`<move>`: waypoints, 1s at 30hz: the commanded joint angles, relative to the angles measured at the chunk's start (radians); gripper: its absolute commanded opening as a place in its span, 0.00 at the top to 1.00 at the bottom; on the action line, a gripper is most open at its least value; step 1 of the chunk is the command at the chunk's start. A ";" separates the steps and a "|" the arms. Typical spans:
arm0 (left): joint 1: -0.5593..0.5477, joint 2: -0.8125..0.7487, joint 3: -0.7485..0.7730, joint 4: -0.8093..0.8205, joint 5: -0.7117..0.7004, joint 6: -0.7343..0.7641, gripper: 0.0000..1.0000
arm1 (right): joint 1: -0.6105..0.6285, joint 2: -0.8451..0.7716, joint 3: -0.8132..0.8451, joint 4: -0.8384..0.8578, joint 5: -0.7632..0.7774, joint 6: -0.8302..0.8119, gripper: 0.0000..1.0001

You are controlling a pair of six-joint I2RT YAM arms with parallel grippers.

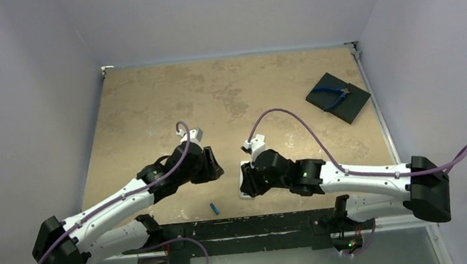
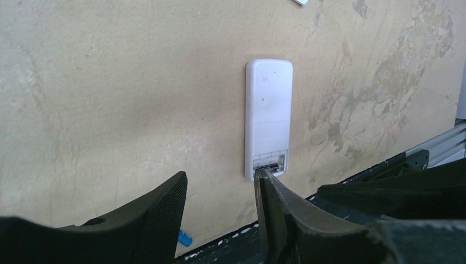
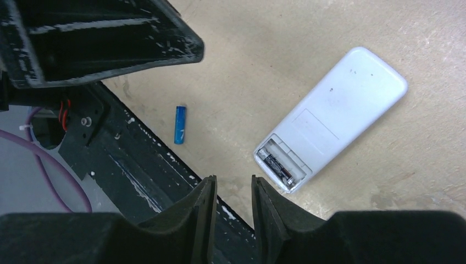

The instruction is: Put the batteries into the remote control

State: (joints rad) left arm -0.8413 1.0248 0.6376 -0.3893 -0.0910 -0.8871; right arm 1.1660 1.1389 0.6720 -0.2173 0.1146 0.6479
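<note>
Black ribbed fingers (image 2: 165, 212) of the left gripper (image 2: 220, 176) stand well apart with nothing between them, so that gripper is released and empty. In its wrist view the tip of 1 finger overlaps the near end of the remote control (image 2: 267, 110); whether it touches the plastic cannot be told. The right gripper (image 3: 233, 184) has its 2 fingers (image 3: 200, 212) parted by only a narrow slit, and nothing sits in that slit, so it grasps nothing.

The remote control lies flat on the table with its plain white back upward. It sits beneath the tips of the right gripper and is mostly hidden under it in the top view. Its battery compartment (image 3: 288, 162), at the end nearest the arms, is uncovered. 1 dark grey-black battery (image 3: 277, 168) sits in it along 1 side of the bay, and the slot beside it shows bare white plastic.

The blue battery (image 3: 180, 124) lies loose on the tan table (image 1: 149, 101). It is apart from the remote and close to the black rail (image 1: 254, 225) at the near edge, just in front of the gap between the 2 grippers.

Well apart from all this, near the right rear corner, blue-handled pliers (image 1: 332, 95) rest on a black square pad (image 1: 355, 103).
</note>
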 commanded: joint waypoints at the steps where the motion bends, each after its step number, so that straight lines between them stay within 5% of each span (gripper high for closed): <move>1: -0.005 -0.075 -0.010 -0.127 -0.045 -0.030 0.52 | 0.015 0.025 0.058 -0.003 0.035 -0.013 0.63; 13: -0.005 -0.111 -0.068 -0.311 -0.027 -0.194 0.54 | 0.029 0.090 0.065 -0.024 0.090 -0.018 0.61; 30: -0.007 0.024 -0.120 -0.246 0.139 -0.334 0.52 | 0.029 0.042 -0.024 0.006 0.112 0.013 0.61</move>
State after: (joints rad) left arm -0.8413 0.9955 0.4824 -0.6510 0.0090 -1.1942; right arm 1.1912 1.2076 0.6701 -0.2317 0.1947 0.6468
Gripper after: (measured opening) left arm 0.477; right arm 0.387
